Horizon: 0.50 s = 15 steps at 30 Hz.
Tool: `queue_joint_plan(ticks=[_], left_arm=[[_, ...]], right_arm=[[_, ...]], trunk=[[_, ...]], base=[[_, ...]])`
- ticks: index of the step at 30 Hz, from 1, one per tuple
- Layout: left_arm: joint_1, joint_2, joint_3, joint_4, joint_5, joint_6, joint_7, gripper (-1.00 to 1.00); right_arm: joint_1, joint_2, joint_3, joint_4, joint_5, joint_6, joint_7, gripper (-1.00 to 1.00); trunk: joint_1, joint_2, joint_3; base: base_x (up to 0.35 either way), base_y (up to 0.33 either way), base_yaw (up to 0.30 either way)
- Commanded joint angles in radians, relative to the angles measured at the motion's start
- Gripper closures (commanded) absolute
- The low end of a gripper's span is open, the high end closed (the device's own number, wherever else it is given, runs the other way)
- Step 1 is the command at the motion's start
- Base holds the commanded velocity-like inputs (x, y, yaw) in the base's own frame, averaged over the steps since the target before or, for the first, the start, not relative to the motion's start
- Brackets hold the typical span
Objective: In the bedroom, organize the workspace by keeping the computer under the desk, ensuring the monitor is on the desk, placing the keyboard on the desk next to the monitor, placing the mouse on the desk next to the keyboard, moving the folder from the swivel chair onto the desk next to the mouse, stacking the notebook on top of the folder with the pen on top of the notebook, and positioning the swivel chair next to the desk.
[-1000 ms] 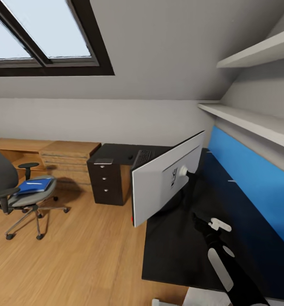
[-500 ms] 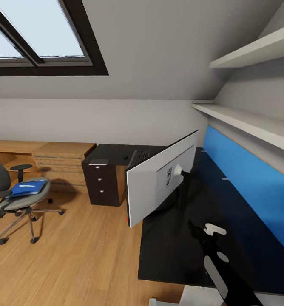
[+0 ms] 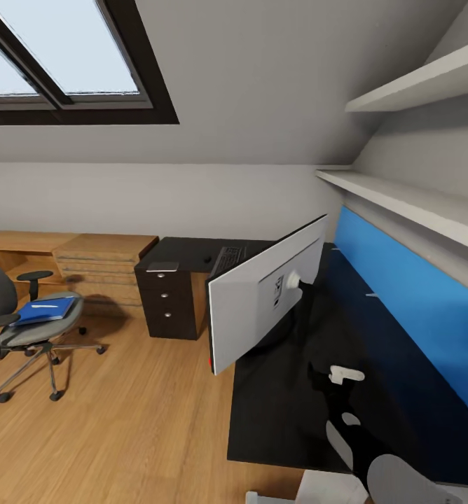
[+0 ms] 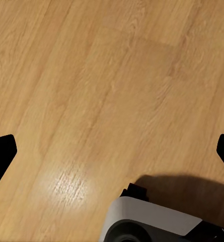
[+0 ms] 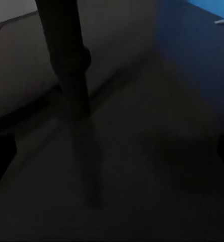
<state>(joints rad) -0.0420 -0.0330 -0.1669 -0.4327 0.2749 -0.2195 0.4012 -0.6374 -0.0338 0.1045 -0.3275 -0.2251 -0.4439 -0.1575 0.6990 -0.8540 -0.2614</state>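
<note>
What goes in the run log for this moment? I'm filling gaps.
monitor: on desk, back to camera | folder: on swivel chair | right gripper: open over desk | left gripper: open above floor

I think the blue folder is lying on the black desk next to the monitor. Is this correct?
Not quite. The blue folder lies on the seat of the swivel chair, not on the black desk. The head view shows the chair standing well apart from the monitor.

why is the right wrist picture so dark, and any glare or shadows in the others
Right wrist view: it looks close along the glossy black desk, so nearly all is murky, with the blue back panel dim. Left wrist view: a soft bright sheen on the wood floor and a dark shadow beside the robot's base. Head view: even daylight, a faint shadow under the swivel chair.
</note>
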Motion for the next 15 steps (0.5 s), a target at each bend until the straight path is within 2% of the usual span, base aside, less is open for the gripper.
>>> queue_joint_plan(ticks=[1, 4, 7, 11, 12, 15], left_arm=[[-0.001, 0.001, -0.008, 0.0, 0.01, -0.005, 0.007, -1.0], [0.0, 0.001, -0.008, 0.0, 0.01, -0.005, 0.007, -1.0], [-0.001, 0.001, -0.008, 0.0, 0.01, -0.005, 0.007, -1.0], [-0.001, 0.001, -0.008, 0.0, 0.01, -0.005, 0.007, -1.0], [-0.001, 0.001, -0.008, 0.0, 0.01, -0.005, 0.007, -1.0], [-0.001, 0.001, -0.008, 0.0, 0.01, -0.005, 0.006, -1.0]], right_arm=[[-0.012, 0.0, 0.009, 0.017, -0.003, -0.01, -0.005, -1.0], [-0.05, 0.001, 0.009, 0.056, 0.01, -0.015, -0.005, -1.0], [-0.098, 0.004, 0.01, 0.074, 0.025, 0.034, -0.007, -1.0], [-0.165, 0.005, 0.01, 0.087, 0.052, 0.162, -0.016, -1.0], [-0.199, 0.006, 0.01, 0.095, 0.07, 0.234, -0.025, -1.0], [-0.244, 0.006, 0.01, 0.105, 0.106, 0.314, -0.037, -1.0]], trunk=[[0.0, -0.001, -0.001], [0.0, -0.001, -0.001], [0.0, -0.001, -0.001], [0.0, -0.001, -0.001], [0.0, -0.001, -0.001], [0.0, -0.001, -0.001]], base=[[0.0, 0.0, 0.0], [0.0, 0.0, 0.0], [0.0, 0.0, 0.0], [0.0, 0.0, 0.0], [0.0, 0.0, 0.0], [0.0, 0.0, 0.0]])
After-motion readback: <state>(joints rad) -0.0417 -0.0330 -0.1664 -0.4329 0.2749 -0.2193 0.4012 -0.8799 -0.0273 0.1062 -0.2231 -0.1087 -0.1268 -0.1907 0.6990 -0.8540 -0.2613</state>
